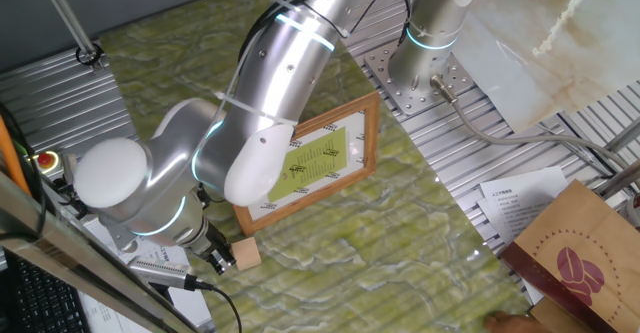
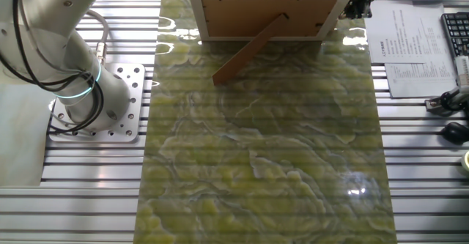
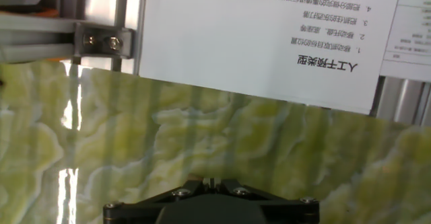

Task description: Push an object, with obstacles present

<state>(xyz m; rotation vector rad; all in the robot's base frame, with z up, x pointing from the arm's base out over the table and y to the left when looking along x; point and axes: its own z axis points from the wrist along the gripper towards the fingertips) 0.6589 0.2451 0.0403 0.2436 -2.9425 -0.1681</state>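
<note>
As I read the fixed view from the arm's side, the small plain light-brown wooden cube (image 1: 246,252) sits on the green-and-yellow marbled worktop (image 1: 400,263), near that worktop's edge and just beside the dark two-finger gripper (image 1: 216,256). I cannot tell whether the fingers touch the cube, since the silver arm (image 1: 270,83) hides most of the gripper, but the hand view shows its black fingers (image 3: 210,208) at the bottom edge, with the fingertips closed together. Nothing appears to be held.

Behind the cube, the rectangular picture frame with a light wood border, white mat and yellow-green printed sheet (image 1: 335,153) stands tilted back on the worktop, partly covered by the arm's white joint. From the other fixed view I see the frame's brown back and its slanted prop leg (image 2: 249,50); the cube is hidden from that side.

A brown paper bag printed with coffee beans (image 1: 580,253) lies off the worktop, well apart from the cube. White printed sheets (image 3: 269,35) lie beyond the worktop's edge in the hand view.
</note>
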